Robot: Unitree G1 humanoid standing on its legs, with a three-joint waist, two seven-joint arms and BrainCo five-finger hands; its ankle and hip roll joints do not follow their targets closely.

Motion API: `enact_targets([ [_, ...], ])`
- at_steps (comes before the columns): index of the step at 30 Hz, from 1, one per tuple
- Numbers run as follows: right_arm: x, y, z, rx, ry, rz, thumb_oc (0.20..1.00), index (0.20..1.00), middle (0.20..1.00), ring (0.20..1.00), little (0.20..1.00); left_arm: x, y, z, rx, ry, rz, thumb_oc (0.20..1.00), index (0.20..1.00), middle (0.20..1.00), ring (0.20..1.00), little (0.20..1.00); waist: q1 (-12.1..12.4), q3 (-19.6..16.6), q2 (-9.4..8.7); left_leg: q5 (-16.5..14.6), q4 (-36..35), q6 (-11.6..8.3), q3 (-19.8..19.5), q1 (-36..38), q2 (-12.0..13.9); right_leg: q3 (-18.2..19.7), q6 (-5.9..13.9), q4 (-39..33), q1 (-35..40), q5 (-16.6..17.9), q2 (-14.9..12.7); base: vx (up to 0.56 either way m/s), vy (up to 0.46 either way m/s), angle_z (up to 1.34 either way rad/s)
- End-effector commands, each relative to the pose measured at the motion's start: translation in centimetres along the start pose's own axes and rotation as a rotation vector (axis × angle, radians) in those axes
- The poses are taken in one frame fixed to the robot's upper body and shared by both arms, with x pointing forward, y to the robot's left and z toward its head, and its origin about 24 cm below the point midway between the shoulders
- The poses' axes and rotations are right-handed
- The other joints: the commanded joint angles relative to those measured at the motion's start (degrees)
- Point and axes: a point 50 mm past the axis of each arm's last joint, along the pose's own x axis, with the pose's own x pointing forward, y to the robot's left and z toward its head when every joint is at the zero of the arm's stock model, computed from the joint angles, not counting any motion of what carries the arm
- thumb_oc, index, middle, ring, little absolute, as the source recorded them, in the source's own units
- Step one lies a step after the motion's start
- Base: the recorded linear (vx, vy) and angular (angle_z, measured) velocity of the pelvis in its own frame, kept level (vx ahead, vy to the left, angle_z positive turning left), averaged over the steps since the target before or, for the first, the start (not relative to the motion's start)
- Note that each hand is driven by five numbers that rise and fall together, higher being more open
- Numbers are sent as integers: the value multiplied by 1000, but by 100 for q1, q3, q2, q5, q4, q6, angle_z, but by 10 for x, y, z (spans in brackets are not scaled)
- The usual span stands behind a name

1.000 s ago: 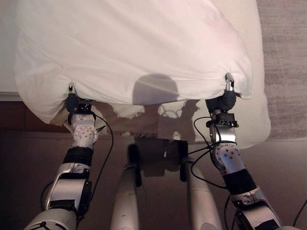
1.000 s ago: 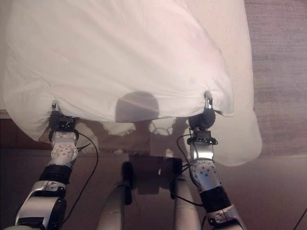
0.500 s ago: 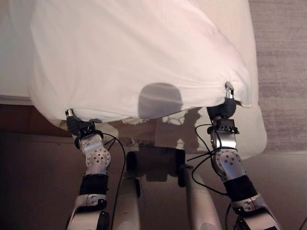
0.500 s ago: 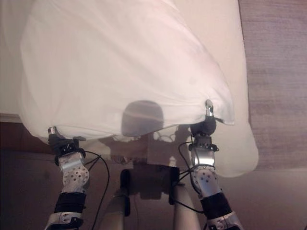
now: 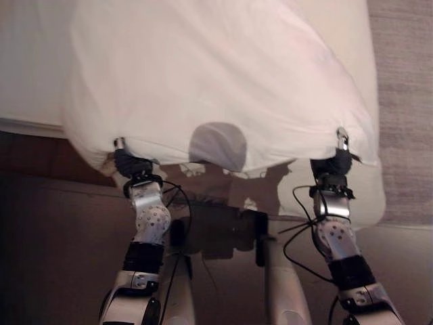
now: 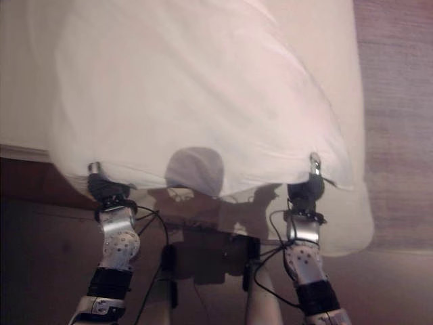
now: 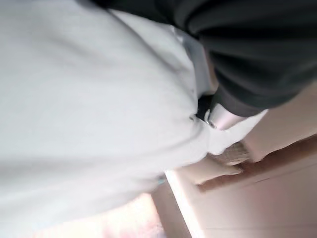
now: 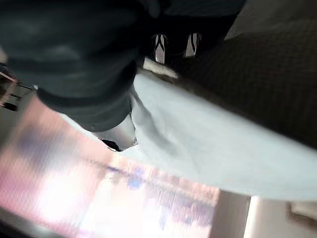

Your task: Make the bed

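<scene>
Gripping the near edge of the white duvet (image 5: 223,74), the left hand (image 5: 124,160) is pinching the cloth at its left corner, above a dark wooden bed frame (image 5: 34,152). The duvet is billowing over the mattress (image 5: 27,81), hiding most of it. The right hand (image 5: 336,160) is clamping the right corner, fingers curled into the fabric. A grey carpet (image 5: 406,95) is lying further right.

Left hand (image 5: 126,160), right hand (image 5: 336,161), both clenched.
</scene>
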Motion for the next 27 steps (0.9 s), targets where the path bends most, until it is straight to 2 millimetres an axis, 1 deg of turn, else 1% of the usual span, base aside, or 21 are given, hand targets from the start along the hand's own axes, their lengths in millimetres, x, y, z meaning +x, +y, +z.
enact_targets([
  [1,-6,24,-2,32,-19,138,200,200,200,200,200,-2,-43,36,79,-125,-268,200,200,200,200,200,-36,-378,138,367,-363,158,-225,-393,-79,-189,412,-899,-74,1290,28,36,489,-55],
  [2,-5,24,-7,27,-4,132,200,200,200,200,200,-4,-45,36,89,-126,-271,200,200,200,200,200,10,-369,156,410,-528,167,-66,-307,-80,-717,354,-647,-137,890,212,-15,445,-67],
  [3,-4,24,-6,26,-5,135,200,200,200,200,200,-4,-48,37,84,-139,-279,200,200,200,200,200,-21,-335,168,482,-724,191,14,-210,-133,-844,253,-219,-309,532,569,-93,493,-83],
  [4,-5,21,-7,7,3,126,200,200,200,200,200,-4,-51,37,97,-144,-285,200,200,200,200,200,-106,-265,71,615,-1101,273,184,17,-323,-854,152,660,-678,53,1574,-90,331,-84],
  [5,-5,21,-7,8,3,127,200,200,200,200,200,-4,-51,37,97,-144,-285,200,200,200,200,200,-101,-278,49,647,-1126,273,204,1,-335,-832,148,696,-727,52,1562,-60,321,-69],
  [6,-6,19,-7,-17,15,128,200,200,200,200,200,-6,-50,37,120,-146,-280,200,200,200,200,200,-149,-283,-49,710,-1422,312,250,161,-474,-735,90,710,-760,-119,2051,-10,113,-24],
  [7,-6,19,-7,-17,15,128,200,200,200,200,200,-6,-50,37,120,-147,-280,200,200,200,200,200,-144,-289,-54,735,-1438,311,258,153,-472,-728,86,691,-768,-93,2053,4,135,6],
  [8,-9,14,-8,-48,49,131,200,200,200,200,200,-7,-48,36,130,-147,-272,200,200,200,200,200,-156,-315,-100,806,-1600,340,240,208,-550,-590,-64,520,-763,-95,2331,-1,17,28],
  [9,-9,14,-8,-49,49,131,200,200,200,200,200,-7,-47,36,130,-147,-271,200,200,200,200,200,-153,-314,-100,812,-1615,340,243,221,-548,-584,-66,507,-751,-90,2334,6,17,16],
  [11,-11,7,-3,-96,70,105,200,200,200,200,200,-11,-41,34,120,-143,-242,200,200,200,200,200,-157,-393,-75,813,-1527,361,263,177,-535,-330,-162,223,-609,-35,2236,22,-58,-7],
  [15,-8,5,2,-124,66,106,200,200,200,200,200,-14,-35,32,70,-148,-211,200,200,200,200,200,-138,-509,49,826,-1502,300,325,100,-508,-282,-126,-214,-394,88,2203,-1,-91,-24],
  [16,-7,4,4,-133,67,107,200,200,200,200,200,-16,-33,30,59,-138,-206,200,200,200,200,200,-155,-508,94,803,-1321,247,345,74,-493,-297,-151,-261,-286,65,2190,-43,-141,6],
  [17,-6,5,8,-137,60,117,200,200,200,200,200,-19,-30,26,53,-123,-199,200,200,200,200,200,-173,-412,90,806,-826,121,345,-63,-502,-324,-235,-191,-176,-23,2149,-41,-107,10],
  [18,-6,5,8,-137,60,117,200,200,200,200,200,-19,-30,25,53,-123,-199,200,200,200,200,200,-176,-404,97,787,-783,117,338,-80,-497,-333,-237,-181,-176,-29,2153,-66,-66,24],
  [19,-5,6,8,-142,61,119,200,200,200,200,200,-20,-30,24,50,-119,-199,200,200,200,200,200,-111,-344,84,804,-512,44,127,-173,-630,-309,-264,-108,-164,-43,2169,-43,-9,27],
  [21,-3,4,9,-140,51,108,200,200,200,200,200,-21,-27,25,41,-123,-182,200,200,200,200,200,-99,-386,72,671,-509,96,34,-189,-618,-288,-260,6,-216,-75,2151,-24,-34,15],
  [22,-2,4,9,-137,44,105,200,200,200,200,200,-22,-25,26,37,-125,-178,200,200,200,200,200,-129,-438,69,650,-613,133,91,-134,-404,-280,-245,77,-241,-113,2121,10,-24,-9],
  [23,-1,5,10,-125,32,113,200,200,200,200,200,-23,-26,30,40,-138,-186,200,200,200,200,200,-129,-442,17,702,-681,126,-51,-122,-110,-216,-241,152,-241,-172,2062,11,26,-4],
  [24,-1,6,10,-119,31,119,200,200,200,200,200,-25,-27,32,50,-139,-201,200,200,200,200,200,-105,-471,-19,805,-792,132,-183,-150,53,-181,-241,160,-285,-172,1999,9,83,18],
  [26,-2,4,9,-106,21,111,200,200,200,200,200,-26,-31,40,48,-178,-215,200,200,200,200,200,-45,-485,-61,1260,-1355,58,-730,-46,480,-37,-254,325,-334,-277,1949,27,160,21],
  [27,-2,4,10,-101,15,109,200,200,200,200,200,-26,-31,44,58,-195,-219,200,200,200,200,200,-35,-474,-39,1498,-1650,-4,-837,20,710,-2,-261,461,-366,-359,1945,26,131,6],
])
